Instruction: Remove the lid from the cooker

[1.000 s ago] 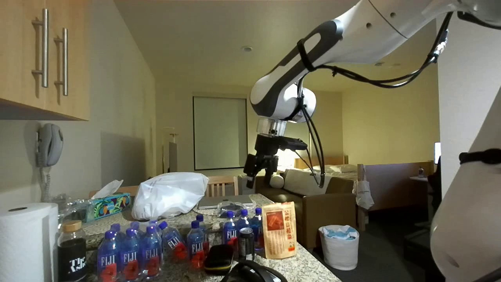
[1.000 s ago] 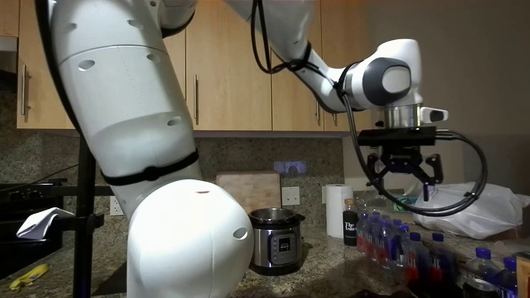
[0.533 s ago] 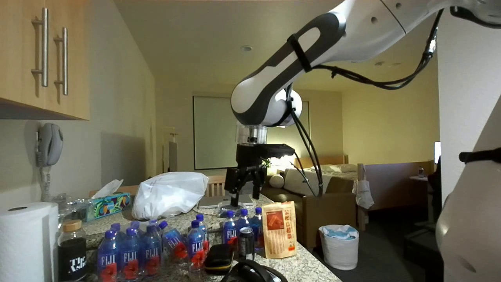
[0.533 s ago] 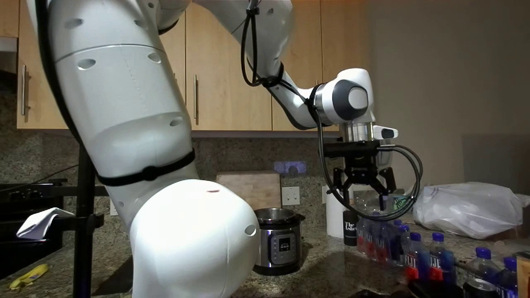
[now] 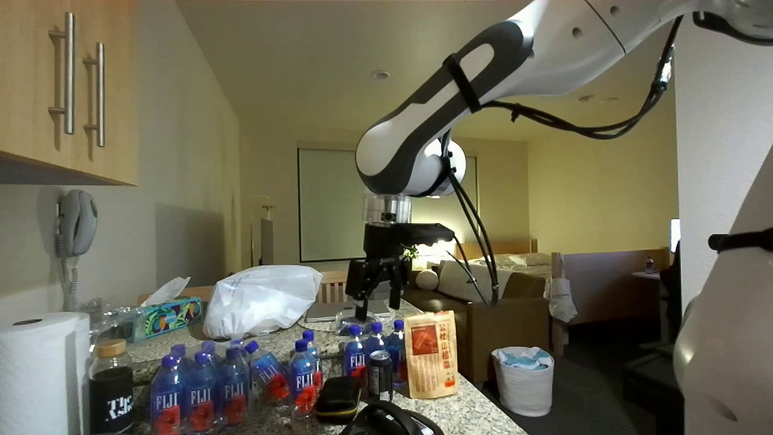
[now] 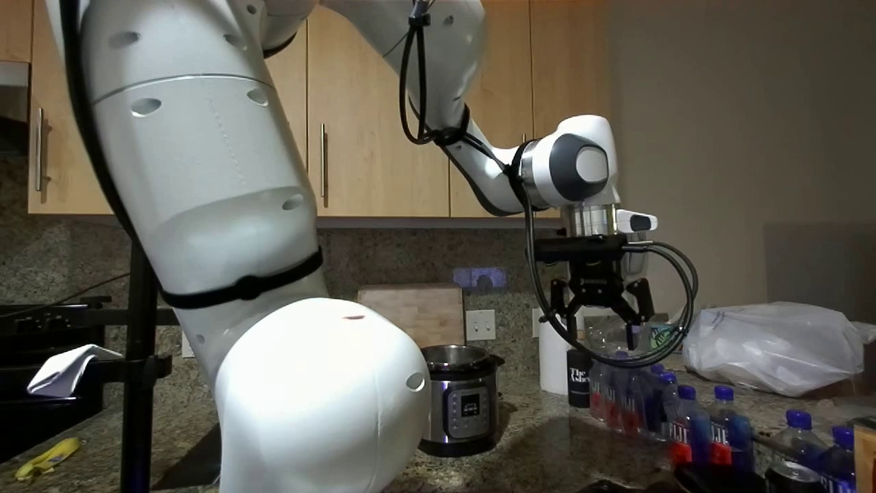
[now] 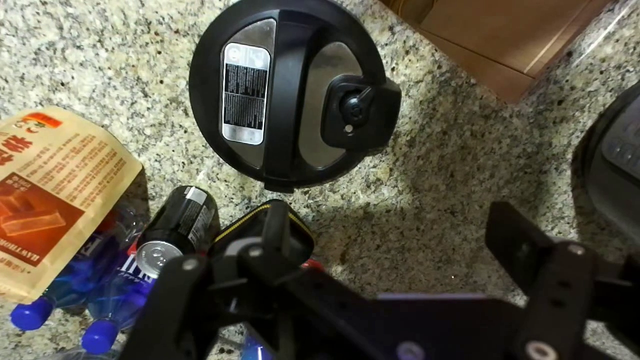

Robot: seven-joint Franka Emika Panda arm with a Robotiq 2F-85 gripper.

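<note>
The lid (image 7: 290,100), round and black with a raised bar handle and steel panels, lies on the counter, off the cooker. An exterior view catches only part of the lid (image 5: 392,420) at its lower edge. The cooker (image 6: 469,407) stands uncovered, its steel inner pot (image 6: 452,355) showing; the wrist view cuts off all but one side of the cooker (image 7: 617,160). My gripper (image 7: 392,220) points down with jaws wide apart and only bare counter seen between them. In an exterior view the gripper (image 6: 602,335) hangs high, right of the cooker and apart from the lid.
Several blue-capped bottles (image 5: 202,393), a black can (image 5: 380,374), a paper pouch (image 5: 430,356) and a zipped case (image 5: 338,399) crowd the counter near the lid. A brown paper bag (image 7: 500,40) lies between lid and cooker. Cabinets (image 6: 383,109) overhang the back.
My gripper has come down and shifted toward the cooker's side, mostly in the earlier half-second; it is nearly still since. Its jaws have stayed apart. Lid and cooker have not moved.
</note>
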